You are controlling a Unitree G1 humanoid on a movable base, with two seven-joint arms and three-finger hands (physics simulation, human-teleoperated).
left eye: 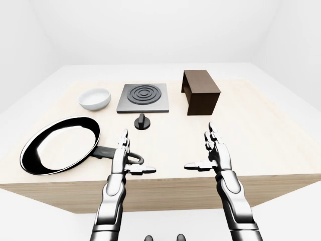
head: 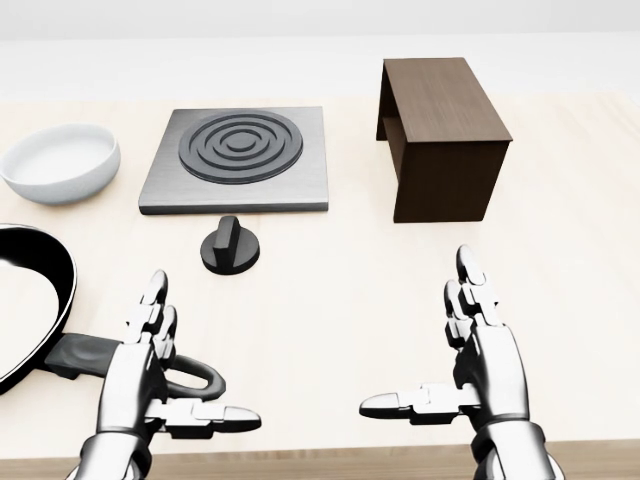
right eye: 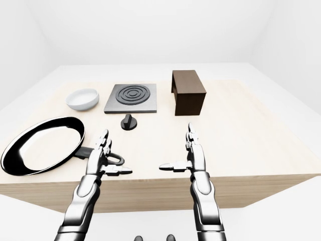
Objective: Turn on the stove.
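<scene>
Left hand: the left hand sits at the lower left of the head view, fingers spread, thumb out sideways, holding nothing; it hovers over the pan handle.
Right hand: the right hand at the lower right is likewise flat and open, empty.
Pan: the frying pan lies at the left edge, not part of this job.
Knob: the stove knob stands left of centre, just below the stove, well above both hands.
Handling: it looks small, rigid and light; the raised ridge across its top is probably the place to pinch and twist. Smooth plastic may slip.
Stove: the stove lies upper centre.
Far: the bowl upper left, the wooden box upper right.
</scene>
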